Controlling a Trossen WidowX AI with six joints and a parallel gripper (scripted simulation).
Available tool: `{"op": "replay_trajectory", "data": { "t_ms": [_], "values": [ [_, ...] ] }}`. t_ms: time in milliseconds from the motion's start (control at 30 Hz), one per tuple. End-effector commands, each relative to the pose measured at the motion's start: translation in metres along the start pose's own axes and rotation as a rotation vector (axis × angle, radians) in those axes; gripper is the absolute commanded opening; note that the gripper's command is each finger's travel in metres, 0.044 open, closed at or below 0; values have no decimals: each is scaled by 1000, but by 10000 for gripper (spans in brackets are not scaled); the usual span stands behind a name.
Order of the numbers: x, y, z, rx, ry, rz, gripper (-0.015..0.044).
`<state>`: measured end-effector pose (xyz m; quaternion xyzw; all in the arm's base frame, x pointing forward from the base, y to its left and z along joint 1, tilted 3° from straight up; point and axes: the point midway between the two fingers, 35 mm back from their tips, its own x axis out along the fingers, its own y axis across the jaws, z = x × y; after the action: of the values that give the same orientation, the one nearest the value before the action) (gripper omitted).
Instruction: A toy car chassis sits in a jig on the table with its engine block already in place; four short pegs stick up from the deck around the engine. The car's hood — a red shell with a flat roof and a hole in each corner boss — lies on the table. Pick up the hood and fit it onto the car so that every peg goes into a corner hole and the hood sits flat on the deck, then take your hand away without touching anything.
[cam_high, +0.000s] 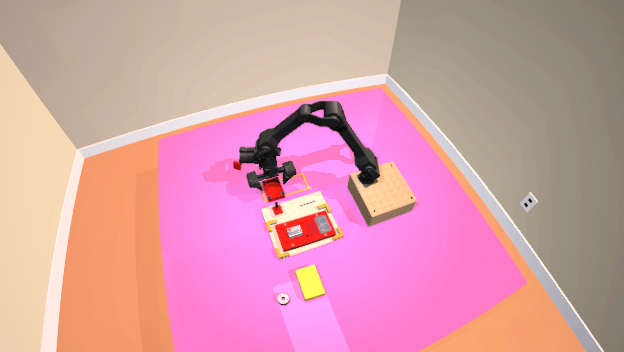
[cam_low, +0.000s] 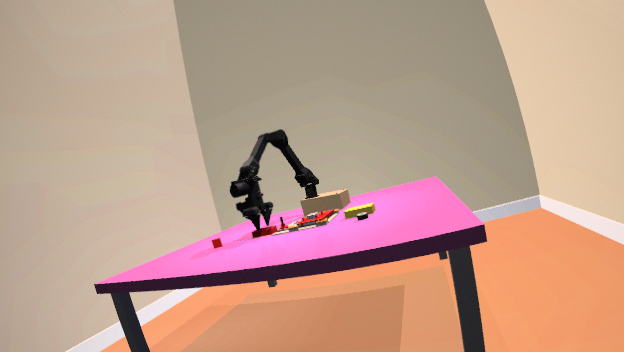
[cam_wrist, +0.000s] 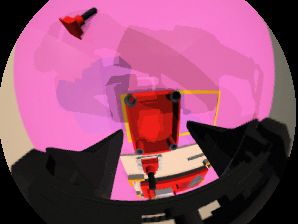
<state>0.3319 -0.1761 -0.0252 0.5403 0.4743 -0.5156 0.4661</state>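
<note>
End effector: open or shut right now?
Open: the end effector fingers stand wide on either side of the hood, gripping nothing.

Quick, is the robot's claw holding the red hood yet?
Gripper: open, holding nothing. Its fingers stand on either side of the hood, which lies on the table.
</note>
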Motion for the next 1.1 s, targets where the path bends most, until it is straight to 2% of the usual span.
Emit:
{"op": "replay_trajectory", "data": {
  "t_ms": [0,700,833,1067],
  "values": [
    [2,0,-1,3,4,3,440],
    [12,0,-1,3,4,3,440],
    [11,0,0,0,0,0,335],
    [11,0,0,0,0,0,288]
  ]
}}
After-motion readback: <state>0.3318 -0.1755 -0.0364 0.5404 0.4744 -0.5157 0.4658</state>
